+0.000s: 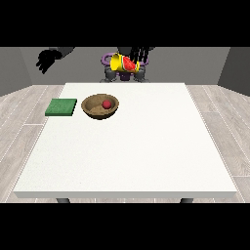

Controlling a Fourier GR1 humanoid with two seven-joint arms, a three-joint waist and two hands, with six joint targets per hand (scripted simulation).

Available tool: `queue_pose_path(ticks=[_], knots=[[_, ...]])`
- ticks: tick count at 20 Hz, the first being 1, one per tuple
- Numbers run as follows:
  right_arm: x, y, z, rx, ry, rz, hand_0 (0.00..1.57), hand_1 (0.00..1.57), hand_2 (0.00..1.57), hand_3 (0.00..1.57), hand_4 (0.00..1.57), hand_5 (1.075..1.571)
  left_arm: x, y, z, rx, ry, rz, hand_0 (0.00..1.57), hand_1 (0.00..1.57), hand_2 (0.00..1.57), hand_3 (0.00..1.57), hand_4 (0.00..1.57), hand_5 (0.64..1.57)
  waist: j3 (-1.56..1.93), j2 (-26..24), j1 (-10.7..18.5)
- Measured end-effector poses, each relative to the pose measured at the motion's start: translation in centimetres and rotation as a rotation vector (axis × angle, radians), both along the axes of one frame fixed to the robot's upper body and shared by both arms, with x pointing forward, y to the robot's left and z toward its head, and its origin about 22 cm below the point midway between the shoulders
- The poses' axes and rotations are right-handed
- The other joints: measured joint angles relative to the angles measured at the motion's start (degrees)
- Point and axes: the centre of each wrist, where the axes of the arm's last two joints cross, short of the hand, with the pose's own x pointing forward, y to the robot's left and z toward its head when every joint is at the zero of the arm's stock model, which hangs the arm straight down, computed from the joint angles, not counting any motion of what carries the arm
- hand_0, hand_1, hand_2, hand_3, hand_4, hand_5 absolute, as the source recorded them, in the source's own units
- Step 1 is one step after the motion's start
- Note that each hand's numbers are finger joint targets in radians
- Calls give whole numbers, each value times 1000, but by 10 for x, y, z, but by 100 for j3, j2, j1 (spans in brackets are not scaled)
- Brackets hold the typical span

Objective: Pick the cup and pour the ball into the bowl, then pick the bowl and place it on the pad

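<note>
Cup: the yellow cup [124,64] with a watermelon print is hanging tilted on its side above the desk's far edge.
Hand at the view's right [140,55]: its fingers are curling round the cup.
Hand at the view's left [46,59]: it is hovering clear of the desk, fingers relaxed, holding nothing.
Ball: the red ball [106,104] is lying inside the wooden bowl [93,109].
Pad: the green pad [61,107] is lying just beside the bowl on the white desk [127,156].

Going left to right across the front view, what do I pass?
Hand at the view's left → green pad → wooden bowl with the red ball → tipped yellow cup.
</note>
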Motion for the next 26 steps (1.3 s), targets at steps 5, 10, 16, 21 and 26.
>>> queue_pose_path(ticks=[5,10,16,21,26], knots=[[2,2,0,-1,-7,-44,0,0,0,0,783,1555,11,32,47,-528,28,-15,0,0,0,0,1092,1571,-33,189,426],[-3,10,-17,28,12,-100,0,0,0,0,719,1565,17,81,82,-919,95,-120,0,0,0,0,1053,1567,-14,389,845],[-4,26,-39,74,-14,-162,0,0,0,0,735,1566,21,159,118,-1128,142,-271,0,0,0,0,1050,1559,20,842,1210],[1,37,-58,111,-37,-168,0,0,0,0,694,1566,14,209,134,-1175,131,-326,0,0,0,0,993,1561,32,1219,1286],[16,54,-67,121,-38,-132,0,0,0,0,574,1559,3,244,140,-1186,116,-321,0,0,0,0,1008,1536,37,1344,1128]])
